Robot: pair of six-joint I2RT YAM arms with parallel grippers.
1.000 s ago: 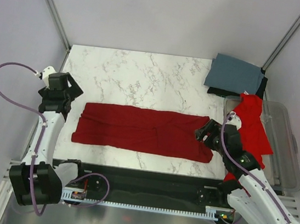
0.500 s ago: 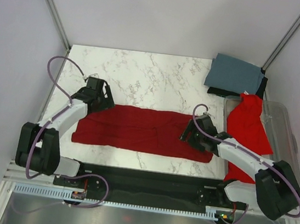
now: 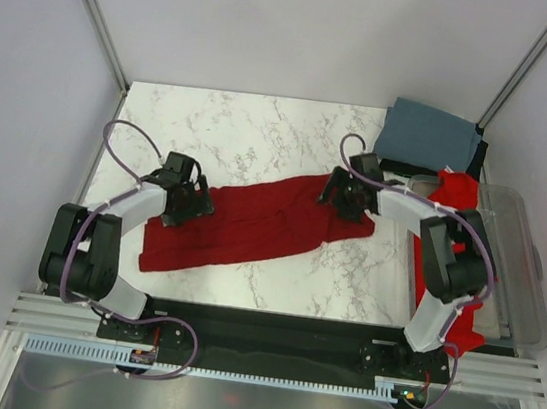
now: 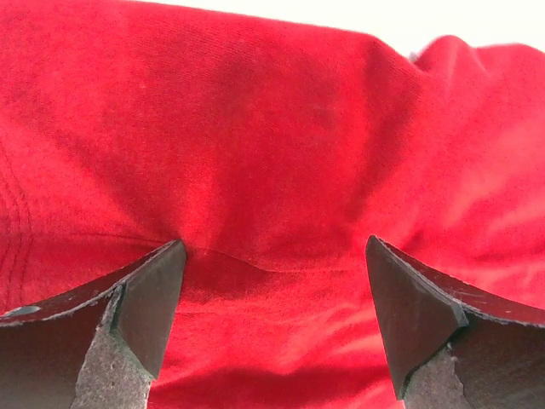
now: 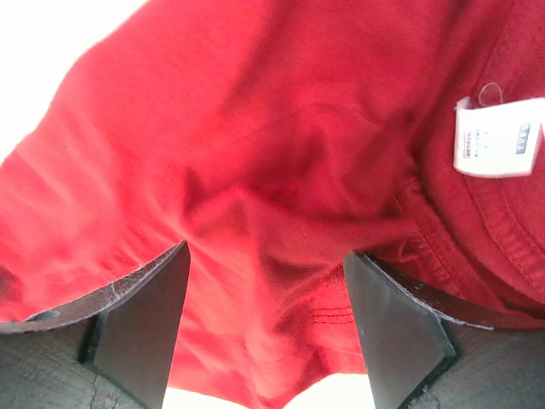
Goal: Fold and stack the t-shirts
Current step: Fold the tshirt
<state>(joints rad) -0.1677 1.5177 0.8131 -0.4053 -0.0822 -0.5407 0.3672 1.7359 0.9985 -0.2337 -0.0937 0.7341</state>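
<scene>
The dark crimson t-shirt (image 3: 261, 221) lies folded into a long strip, slanting from near left to far right on the marble table (image 3: 252, 136). My left gripper (image 3: 191, 204) sits on its left part, and my right gripper (image 3: 339, 195) sits on its far right end. In the left wrist view the gripper (image 4: 277, 294) is open with crimson cloth (image 4: 272, 153) between the fingers. In the right wrist view the gripper (image 5: 268, 307) is open over bunched cloth (image 5: 281, 196) beside a white label (image 5: 498, 136). The folded slate grey-blue t-shirt (image 3: 427, 134) lies on the black one (image 3: 399, 168) at the back right.
The brighter red t-shirt (image 3: 455, 190) hangs over a clear plastic bin (image 3: 522, 268) at the right edge, partly hidden by my right arm. Metal frame posts stand at the back corners. White walls close in the table.
Both arms have swung in over the crimson shirt. My right gripper moved to the back, and the shirt's right end went with it, so the strip now lies slanted.
</scene>
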